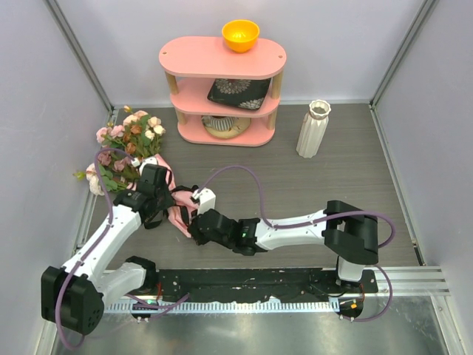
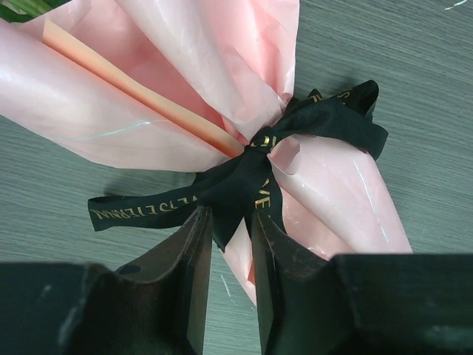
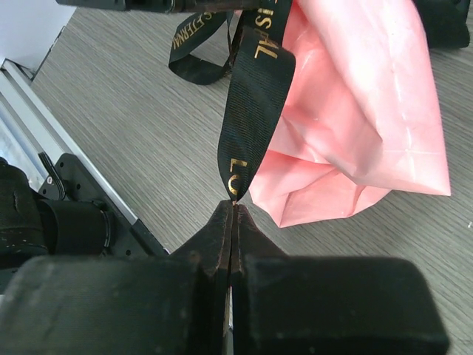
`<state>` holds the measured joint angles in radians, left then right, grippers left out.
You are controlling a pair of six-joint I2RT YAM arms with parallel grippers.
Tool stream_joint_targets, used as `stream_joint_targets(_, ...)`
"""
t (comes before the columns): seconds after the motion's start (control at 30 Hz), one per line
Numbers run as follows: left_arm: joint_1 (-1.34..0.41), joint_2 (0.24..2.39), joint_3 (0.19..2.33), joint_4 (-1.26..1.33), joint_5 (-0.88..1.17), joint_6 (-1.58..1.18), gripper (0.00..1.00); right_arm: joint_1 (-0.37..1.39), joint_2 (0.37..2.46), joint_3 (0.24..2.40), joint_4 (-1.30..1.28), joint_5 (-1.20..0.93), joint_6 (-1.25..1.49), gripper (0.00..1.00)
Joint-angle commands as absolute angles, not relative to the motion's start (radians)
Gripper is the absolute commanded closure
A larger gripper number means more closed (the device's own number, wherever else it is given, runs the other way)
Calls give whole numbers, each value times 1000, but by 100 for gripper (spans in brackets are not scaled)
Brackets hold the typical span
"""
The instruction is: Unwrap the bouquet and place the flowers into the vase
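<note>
Black ribbon [image 3: 255, 111] runs from bouquet [image 3: 355, 111] into the pinched right tool [image 3: 233, 211].

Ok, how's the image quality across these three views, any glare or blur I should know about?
Top external view: even, soft light, sharp throughout, only faint shadows. Left wrist view: pale sheen streaks on the wrapping paper, the left end effector dark and soft at the bottom. Right wrist view: ribbon lettering crisp, the right end effector dark, with little detail.
</note>
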<state>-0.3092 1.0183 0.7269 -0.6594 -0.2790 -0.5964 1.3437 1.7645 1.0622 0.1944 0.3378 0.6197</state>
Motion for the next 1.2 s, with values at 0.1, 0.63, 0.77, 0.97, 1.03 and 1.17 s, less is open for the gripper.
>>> stream_joint_targets(0.1, -310, 1057, 750, -637, -295, -583, 67, 1328, 1684, 1029, 278, 350, 638, 99)
stream_joint_targets(0.63, -310, 939, 759, -646, -357, -592, 100, 1312, 1660, 1009, 243, 330, 635, 99)
stream_joint_targets(0.77, -310, 871, 779, -658, -438, -617, 100, 1313, 1631, 957, 245, 345, 602, 99)
stream_joint_targets(0.97, -310, 867, 851, -597, -492, -629, 100, 1312, 1622, 922, 173, 348, 569, 99)
stream_joint_targets(1.03, -311, 917, 896, -584, -528, -626, 100, 1313, 1602, 876, 167, 368, 580, 99)
stream_joint_targets(1.17, -295, 1014, 968, -571, -555, -620, 100, 1315, 1543, 795, 160, 380, 621, 99)
